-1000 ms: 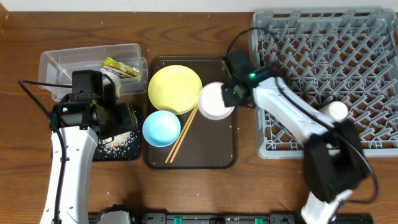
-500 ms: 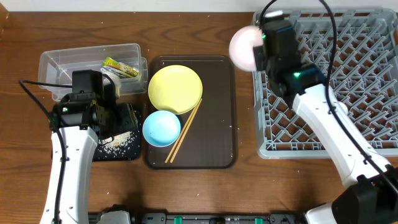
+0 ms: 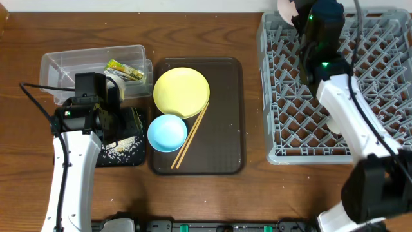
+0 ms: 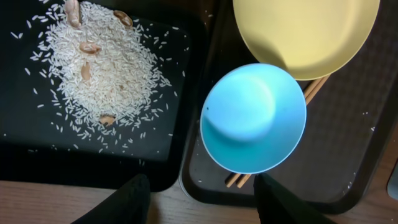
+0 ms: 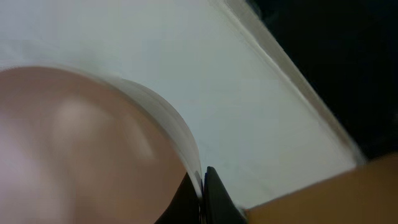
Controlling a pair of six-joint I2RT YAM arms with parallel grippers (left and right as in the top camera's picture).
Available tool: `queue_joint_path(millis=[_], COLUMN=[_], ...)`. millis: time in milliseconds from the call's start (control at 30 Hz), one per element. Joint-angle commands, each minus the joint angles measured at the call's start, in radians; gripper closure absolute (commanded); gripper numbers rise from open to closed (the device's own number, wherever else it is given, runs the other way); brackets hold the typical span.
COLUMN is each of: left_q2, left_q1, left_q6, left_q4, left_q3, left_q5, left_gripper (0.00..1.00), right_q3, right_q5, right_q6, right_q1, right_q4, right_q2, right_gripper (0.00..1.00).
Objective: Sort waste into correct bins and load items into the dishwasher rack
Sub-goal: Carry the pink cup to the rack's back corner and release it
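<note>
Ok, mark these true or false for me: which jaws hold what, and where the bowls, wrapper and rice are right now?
1. The right jaws are shut on the rim of the white bowl. True.
2. The light blue bowl stands in the dishwasher rack. False: it sits on the brown tray, next to the yellow plate.
3. The left jaws are open and hold nothing. True.
4. The snack wrapper lies on the black tray. False: it is inside the clear tub.
5. The rice is heaped in the black tray. True.
</note>
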Motion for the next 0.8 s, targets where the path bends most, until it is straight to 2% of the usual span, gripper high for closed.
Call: queue_joint_path(millis=[0, 167, 333, 500, 600, 767], left_q2=[-0.006, -0.006, -0.006, -0.006, -0.006, -0.006], left_q1=[0.004, 0.004, 0.004, 0.004, 0.004, 0.004], left_q6=[-0.002, -0.002, -0.002, -0.002, -0.006, -0.006], left_q4=[-0.002, -0.002, -0.005, -0.008, -0.008, -0.008], left_q3=[0.002, 0.002, 0.002, 0.002, 0.002, 0.002], left_q5=[-0.012, -0.012, -0.012, -0.012, -0.012, -0.012], left_gripper=[0.43, 0.43, 0.43, 0.43, 0.43, 0.43], right_q3=[0.005, 0.005, 0.005, 0.005, 0.005, 0.005], right_q5=[-0.074, -0.056, -0.035, -0.019, -0.019, -0.015], right_q6=[-0.208, -0.327, -0.332, -0.326, -0.282, -0.122], right_q1=[-0.019, -0.038, -0.045, -0.043, -0.039, -0.025], right_q4=[0.011, 0.054, 0.128, 0.123, 0.106, 0.068], right_q2=[0.055, 0.146, 0.222, 0.266, 0.276, 0.276], right_gripper=[0.99, 0.99, 0.99, 0.99, 0.99, 0.99])
